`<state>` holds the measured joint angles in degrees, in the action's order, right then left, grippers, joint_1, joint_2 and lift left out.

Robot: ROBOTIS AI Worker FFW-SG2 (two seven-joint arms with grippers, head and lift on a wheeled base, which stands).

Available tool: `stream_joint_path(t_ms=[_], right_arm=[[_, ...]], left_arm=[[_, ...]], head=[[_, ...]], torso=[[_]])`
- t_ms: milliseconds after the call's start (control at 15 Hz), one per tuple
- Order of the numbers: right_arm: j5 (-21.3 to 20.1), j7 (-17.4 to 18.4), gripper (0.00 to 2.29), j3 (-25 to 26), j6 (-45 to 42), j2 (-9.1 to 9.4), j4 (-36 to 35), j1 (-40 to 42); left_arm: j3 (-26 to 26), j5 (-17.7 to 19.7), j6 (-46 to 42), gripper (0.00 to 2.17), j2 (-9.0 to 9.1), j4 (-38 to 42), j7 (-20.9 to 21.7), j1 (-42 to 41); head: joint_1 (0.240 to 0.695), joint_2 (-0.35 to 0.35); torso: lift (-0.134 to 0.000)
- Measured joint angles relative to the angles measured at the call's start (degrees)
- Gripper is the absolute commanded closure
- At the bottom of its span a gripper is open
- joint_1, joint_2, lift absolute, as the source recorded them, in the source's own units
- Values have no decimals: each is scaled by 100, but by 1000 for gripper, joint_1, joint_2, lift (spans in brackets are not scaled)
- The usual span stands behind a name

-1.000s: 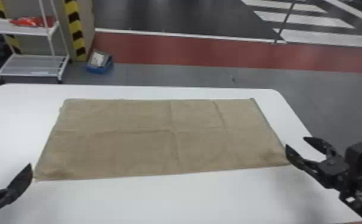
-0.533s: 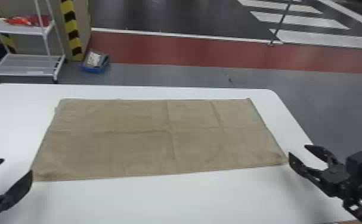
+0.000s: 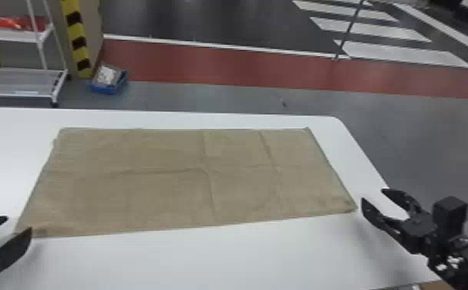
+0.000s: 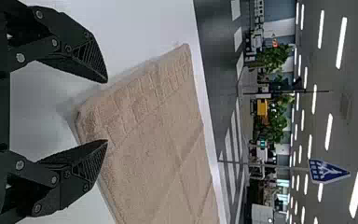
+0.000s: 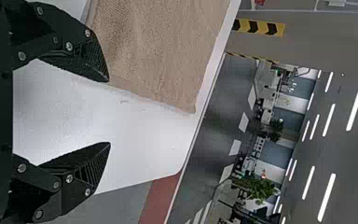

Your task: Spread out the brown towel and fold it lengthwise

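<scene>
The brown towel [image 3: 159, 181] lies flat and spread on the white table, with creases across it and its near corners slightly rumpled. At its near left corner stands my left gripper [image 3: 17, 225], open with that corner between its fingertips. Just right of the near right corner is my right gripper [image 3: 373, 194], open and empty. In the left wrist view, the towel [image 4: 154, 140] has a corner lying between the open left gripper's fingertips. In the right wrist view, the towel [image 5: 158, 46] runs beside one finger of the open right gripper [image 5: 109, 112].
Bare white table [image 3: 206, 258] surrounds the towel, with a wide strip along the near side. Beyond the far edge, a white shelf cart [image 3: 21, 83] and a blue bin [image 3: 107, 83] stand on the floor at the back left.
The head view has shifted slightly, so table and towel sit a little farther left. The right gripper stands slightly farther from the towel's near right corner. Both grippers stay open.
</scene>
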<state>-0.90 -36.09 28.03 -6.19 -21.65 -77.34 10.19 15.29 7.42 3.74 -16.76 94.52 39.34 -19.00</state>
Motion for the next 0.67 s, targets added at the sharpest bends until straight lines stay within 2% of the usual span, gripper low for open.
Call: stream_joint_path(t_ms=[400,467,533,667], right_arm=[[14,4,471,1,-15,-6,75,-5],[14,4,468,1,-15,-6,80,-7],[13,4,471,1,-14,-6,89,-14],[12,3,471,1,-3,-6,92,-27]], left_arm=[[-6,-159,202,549,-50,-17,81,45],[12,-161,233,583,-58,-16,97,45],[39,-162,265,704,-63,-14,105,40],[77,-158,333,707,-64,-11,128,36]], head=[[695,-231],[695,-229],[695,-227],[695,-223]], torso=[[-125],[-125],[-125],[-125]])
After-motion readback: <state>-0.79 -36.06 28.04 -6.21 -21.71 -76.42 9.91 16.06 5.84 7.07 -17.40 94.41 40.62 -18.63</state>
